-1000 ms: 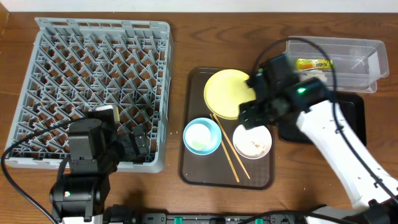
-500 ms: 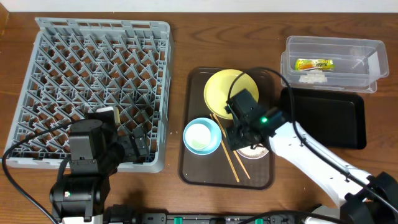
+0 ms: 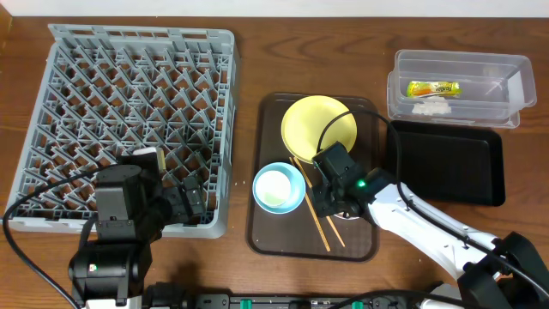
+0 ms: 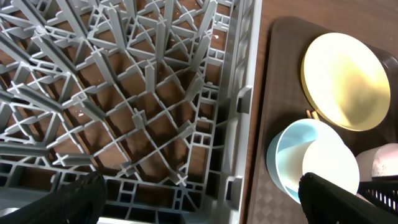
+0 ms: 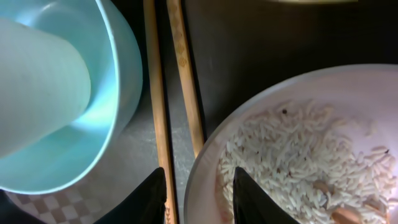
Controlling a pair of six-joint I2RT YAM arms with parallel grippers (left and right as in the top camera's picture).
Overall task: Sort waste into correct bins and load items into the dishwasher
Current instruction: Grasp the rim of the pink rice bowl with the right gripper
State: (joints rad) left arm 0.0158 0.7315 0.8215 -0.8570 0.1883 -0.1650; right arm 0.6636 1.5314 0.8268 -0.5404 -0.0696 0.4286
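My right gripper [image 5: 199,199] is open low over the brown tray, its fingers either side of the white bowl's rim [image 5: 208,162]. The bowl holds rice crumbs [image 5: 298,155]. Two chopsticks [image 5: 158,106] lie beside it, next to the light blue bowl [image 3: 278,187] with the white cup [image 5: 37,93] inside. The yellow plate [image 3: 317,129] lies behind. The wrapper [image 3: 432,87] and tissue [image 3: 431,106] sit in the clear tub [image 3: 506,69]. The black tray [image 3: 450,163] holds nothing. My left gripper [image 4: 199,205] is open over the dish rack's [image 3: 137,112] near right corner.
The brown serving tray [image 3: 266,223] stands between the rack and the black tray. My right arm [image 3: 412,227] stretches across the tray's front right corner. The clear tub's near edge overlaps the black tray's far edge.
My right arm has swung from the clear tub over to the brown tray and come down at the white bowl's rim. The left arm has not moved.
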